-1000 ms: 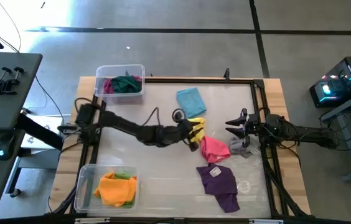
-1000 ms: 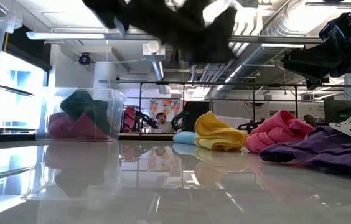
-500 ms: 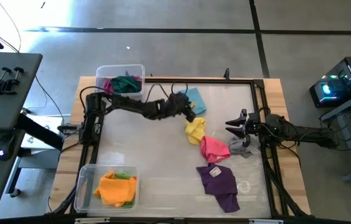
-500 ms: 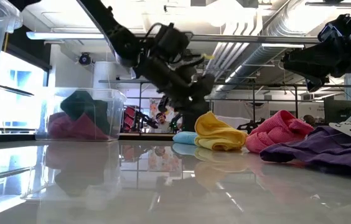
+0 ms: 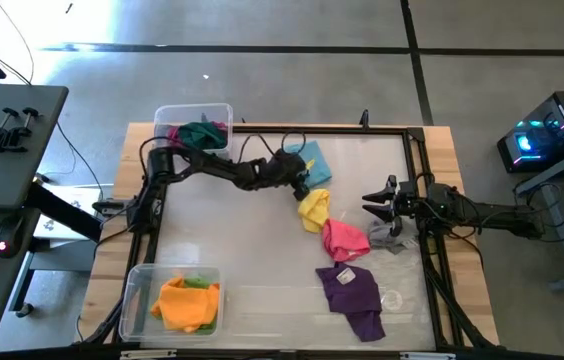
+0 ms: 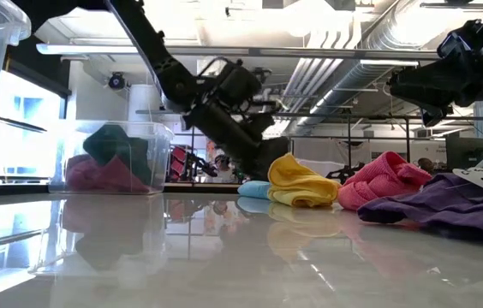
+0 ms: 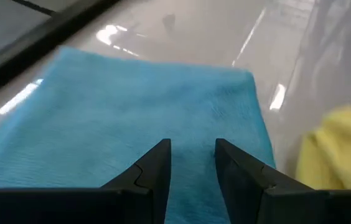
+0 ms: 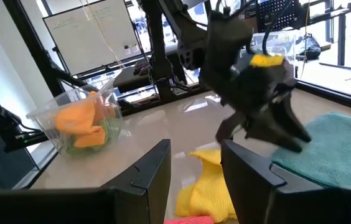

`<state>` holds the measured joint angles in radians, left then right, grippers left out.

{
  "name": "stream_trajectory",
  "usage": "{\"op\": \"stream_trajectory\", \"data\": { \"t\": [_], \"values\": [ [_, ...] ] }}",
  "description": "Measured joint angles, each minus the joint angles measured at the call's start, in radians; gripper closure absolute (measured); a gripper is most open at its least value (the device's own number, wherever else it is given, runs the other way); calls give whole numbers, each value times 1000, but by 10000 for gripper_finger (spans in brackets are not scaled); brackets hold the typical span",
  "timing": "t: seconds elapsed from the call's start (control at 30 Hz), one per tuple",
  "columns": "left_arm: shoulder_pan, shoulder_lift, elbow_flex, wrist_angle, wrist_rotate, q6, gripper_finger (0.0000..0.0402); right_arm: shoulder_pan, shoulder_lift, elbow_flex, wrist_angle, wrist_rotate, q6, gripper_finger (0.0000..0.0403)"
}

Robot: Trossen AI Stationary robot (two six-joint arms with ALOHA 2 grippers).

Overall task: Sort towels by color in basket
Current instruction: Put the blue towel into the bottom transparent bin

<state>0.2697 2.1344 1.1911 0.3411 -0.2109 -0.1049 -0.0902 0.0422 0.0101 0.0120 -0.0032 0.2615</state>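
A light blue towel (image 5: pixel 312 157) lies flat near the table's far edge. My left gripper (image 5: pixel 303 180) slants down close over it, open, its fingers (image 7: pixel 157 163) apart above the cloth (image 7: pixel 132 106) with nothing between them. Toward the near edge lie a yellow towel (image 5: pixel 313 208), a pink towel (image 5: pixel 344 240), a grey towel (image 5: pixel 392 238) and a purple towel (image 5: pixel 354 295). My right gripper (image 5: pixel 367 205) waits at the table's right, level and open (image 8: pixel 194 155).
A clear basket (image 5: pixel 194 112) at the far left holds a magenta and a dark green towel. A second clear basket (image 5: pixel 142 290) at the near left holds an orange and a lime towel. The white tabletop between the baskets and the loose towels is bare.
My left gripper has swung from over the yellow and pink towels toward the table's far edge, tipping and sinking until it stands over the light blue towel. Most of the move came in the first half second. The towels have stayed where they were.
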Motion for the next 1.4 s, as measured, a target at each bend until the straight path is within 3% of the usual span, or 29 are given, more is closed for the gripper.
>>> {"op": "stream_trajectory", "data": {
  "t": [0.3,0.47,0.57,0.73,0.97,1.3,1.4],
  "values": [
    [-44,60,3,1,-97,66,294,0,2,0,0,0,0,265],
    [-53,60,4,-42,-64,64,349,0,2,0,0,0,0,265],
    [-44,59,4,-41,37,58,391,0,2,0,0,0,0,265],
    [-55,55,3,-47,55,41,396,0,2,0,-1,0,0,265],
    [-164,-5,-4,-35,-174,191,400,0,3,0,-1,0,0,265],
    [-350,-238,81,-13,-567,558,401,0,4,0,-1,0,0,265],
    [-420,-310,115,-3,-625,684,401,0,5,0,-1,0,0,265]
  ]
}}
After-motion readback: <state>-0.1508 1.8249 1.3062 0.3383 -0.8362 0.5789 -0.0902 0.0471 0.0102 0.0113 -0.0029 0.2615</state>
